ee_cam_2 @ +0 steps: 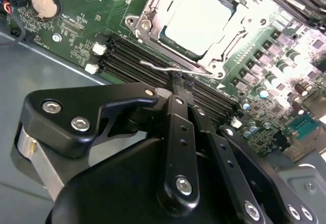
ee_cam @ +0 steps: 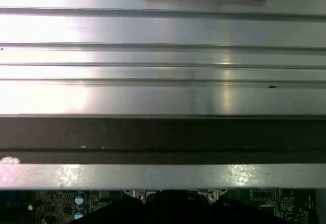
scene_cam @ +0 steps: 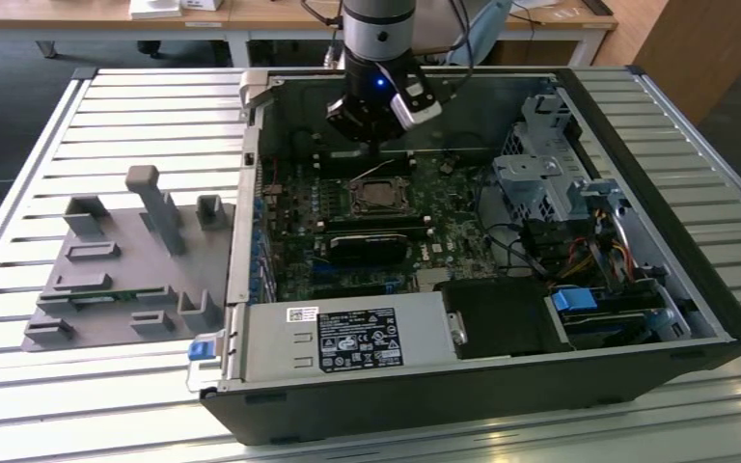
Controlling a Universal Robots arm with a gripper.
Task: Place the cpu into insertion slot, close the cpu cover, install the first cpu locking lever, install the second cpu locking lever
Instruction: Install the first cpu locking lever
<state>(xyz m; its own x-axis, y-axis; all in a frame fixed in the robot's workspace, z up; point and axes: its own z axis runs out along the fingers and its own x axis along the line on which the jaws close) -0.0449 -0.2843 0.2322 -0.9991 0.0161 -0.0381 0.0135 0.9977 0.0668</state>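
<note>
Colours in the black case
Pale silver-grey cpu, silvery cpu cover, green motherboard, black gripper, silver ribbed table, matt grey fixture.

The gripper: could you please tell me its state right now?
Gripper: closed, its tips at the wire locking lever next to the cpu; it is not pinching that lever.

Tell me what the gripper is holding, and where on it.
The gripper, jaws nearly together, is holding nothing, its tips at the cpu locking lever midway along its wire.
</note>
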